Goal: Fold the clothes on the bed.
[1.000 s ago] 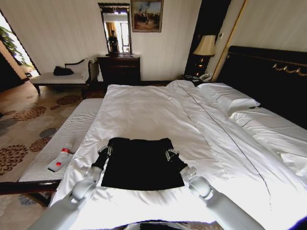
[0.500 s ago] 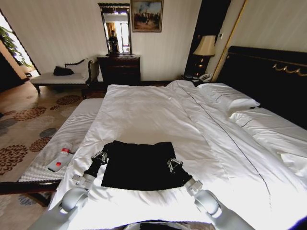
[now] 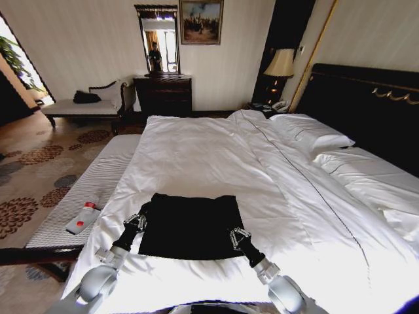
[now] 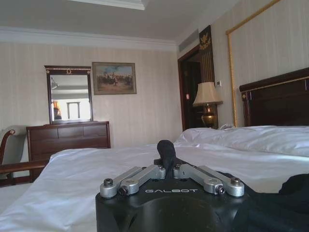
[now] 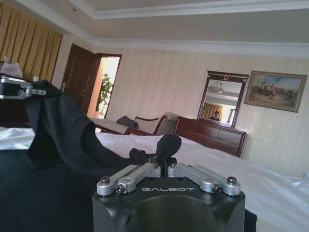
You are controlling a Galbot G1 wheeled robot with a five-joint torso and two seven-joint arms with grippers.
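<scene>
Black T-shirt (image 3: 191,226) flat on near bed (image 3: 216,150); left claw (image 3: 139,221) and right claw (image 3: 237,234) both pinched on its side edges.

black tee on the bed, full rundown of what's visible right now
The black T-shirt lies on the white duvet near the foot of the bed, folded into a rough rectangle, no lettering showing. It looks like soft matte fabric, mostly flat. The left tool is shut on its left edge and the right tool on its right edge, the left one near the far corner and the right one about midway along. In the right wrist view the left edge is lifted up off the bed, draping in folds from the left tool.
</scene>
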